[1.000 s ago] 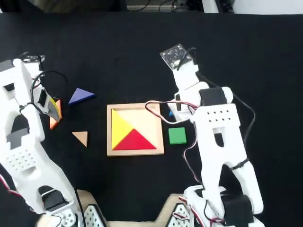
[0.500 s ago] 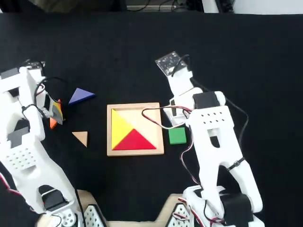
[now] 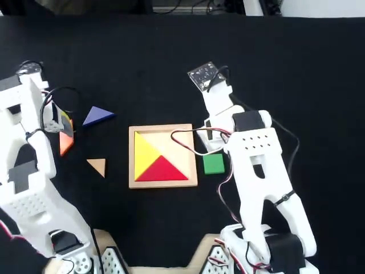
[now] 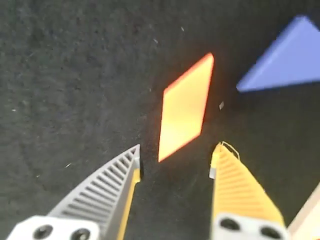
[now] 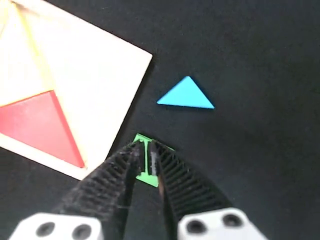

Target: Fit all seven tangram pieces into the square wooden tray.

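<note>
While the tray [image 3: 162,184] holds two triangles [image 3: 162,169], five pieces [image 3: 214,164] lie outside.

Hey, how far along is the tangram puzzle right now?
Done: two of seven, the yellow triangle and red triangle, lie in the tray. In hand: nothing is gripped. The left gripper is open at the orange parallelogram, and the right gripper is shut over the green square. Left: those two, plus the dark blue triangle, tan triangle and light blue triangle.
</note>
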